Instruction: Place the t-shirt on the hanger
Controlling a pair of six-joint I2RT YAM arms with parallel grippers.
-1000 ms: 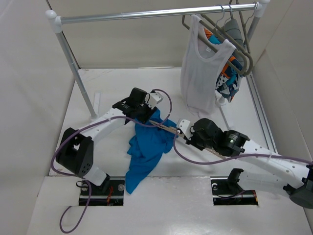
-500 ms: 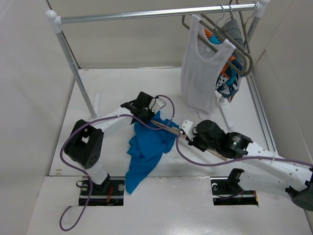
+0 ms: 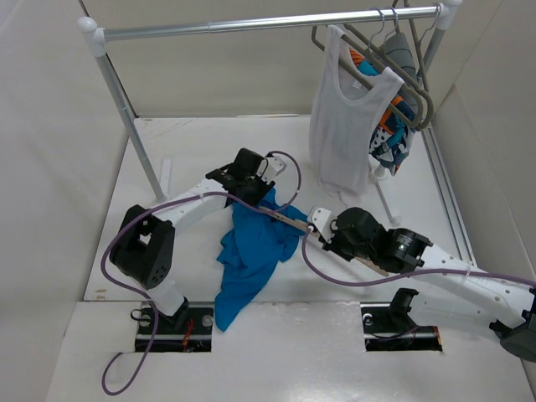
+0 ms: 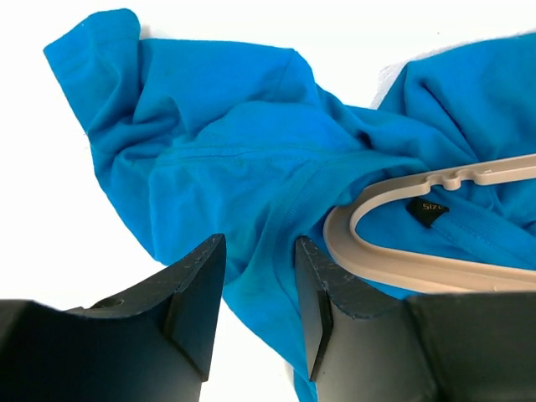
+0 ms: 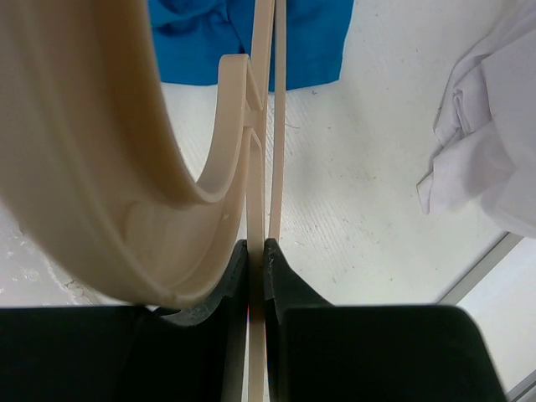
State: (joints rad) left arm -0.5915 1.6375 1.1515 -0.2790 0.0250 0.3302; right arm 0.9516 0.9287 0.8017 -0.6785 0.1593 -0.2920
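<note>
White worktop, walled on three sides, carries the work. The t-shirt (image 3: 249, 251) lies crumpled around the middle of the worktop, its tail trailing to the near edge beside the left arm's base. The hanger (image 3: 287, 219) crosses the shirt's right side. In the left wrist view one rounded end (image 4: 394, 260) sits at the collar by the size label, apparently partly inside the neck opening.

Step in hand, as judged: feeding the hanger into the neck. The next move calls for the left gripper (image 4: 258, 260) to pinch the collar fabric and draw it over the hanger end while the hanger is held steady.

The left gripper's fingers stand narrowly parted just above the blue fabric, pinching nothing. The right gripper (image 5: 255, 251) is clamped on the hanger's thin bar.

The left arm reaches diagonally from the near edge, wrist pointing down over the shirt's far end. The right arm lies low, extending from the near right corner toward the middle.
</note>
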